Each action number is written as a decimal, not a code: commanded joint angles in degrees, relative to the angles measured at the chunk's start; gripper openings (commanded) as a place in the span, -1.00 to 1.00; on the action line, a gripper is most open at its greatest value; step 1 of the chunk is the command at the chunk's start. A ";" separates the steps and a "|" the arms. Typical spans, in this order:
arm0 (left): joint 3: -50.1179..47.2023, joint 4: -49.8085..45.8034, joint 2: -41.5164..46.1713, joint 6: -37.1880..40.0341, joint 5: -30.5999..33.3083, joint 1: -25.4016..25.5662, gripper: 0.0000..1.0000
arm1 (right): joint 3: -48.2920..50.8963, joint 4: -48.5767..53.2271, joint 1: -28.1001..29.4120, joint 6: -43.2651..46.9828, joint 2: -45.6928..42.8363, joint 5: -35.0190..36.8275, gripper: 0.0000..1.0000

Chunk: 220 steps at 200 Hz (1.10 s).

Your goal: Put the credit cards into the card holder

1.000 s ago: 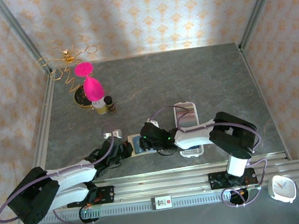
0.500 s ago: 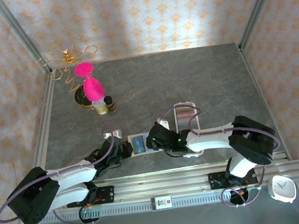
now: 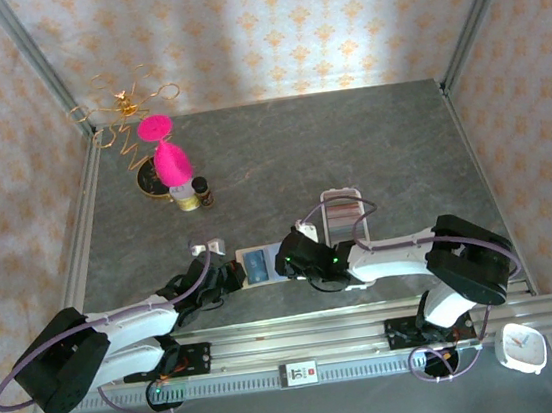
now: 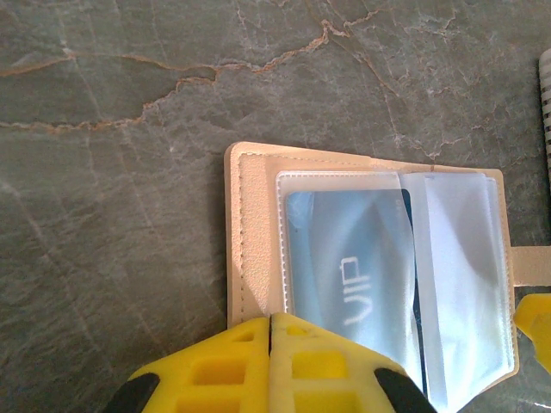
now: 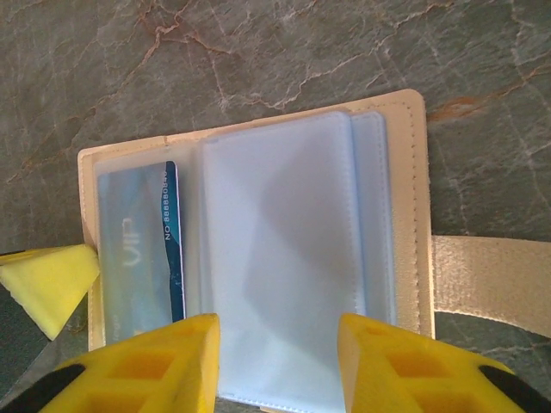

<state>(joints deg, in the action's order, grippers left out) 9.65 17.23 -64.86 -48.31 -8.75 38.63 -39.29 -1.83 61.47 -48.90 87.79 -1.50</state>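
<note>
Left jaws sat closed at the card holder (image 4: 250,258) edge; right jaws stood open above its empty clear sleeves (image 4: 344,267)

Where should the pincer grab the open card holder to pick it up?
Probably the strap tab poking out to the right; come in from that side. The card holder lies open and flat, so that narrow strap looks easiest to pinch.

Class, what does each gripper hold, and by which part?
Left gripper: jaws shut on the card holder's cover edge, it seems. Right gripper: jaws open over the sleeves, nothing held.
</note>
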 commanded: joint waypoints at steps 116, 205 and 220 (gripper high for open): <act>-0.33 -0.72 -0.18 0.50 -0.48 0.39 -0.88 | -2.11 -2.63 0.28 -1.08 4.84 -3.14 -0.10; -0.64 -0.83 0.28 0.50 -0.22 0.37 -0.89 | -2.84 -10.89 0.29 -3.25 7.27 -7.21 -0.09; -0.85 -0.90 0.55 0.41 -0.23 0.38 -0.89 | -2.69 -12.37 0.31 -3.61 7.06 -7.71 -0.09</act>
<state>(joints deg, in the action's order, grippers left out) 9.65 17.26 -64.86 -48.34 -8.75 38.63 -41.15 -11.25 61.45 -51.09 94.11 -8.05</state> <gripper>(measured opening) 0.057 0.457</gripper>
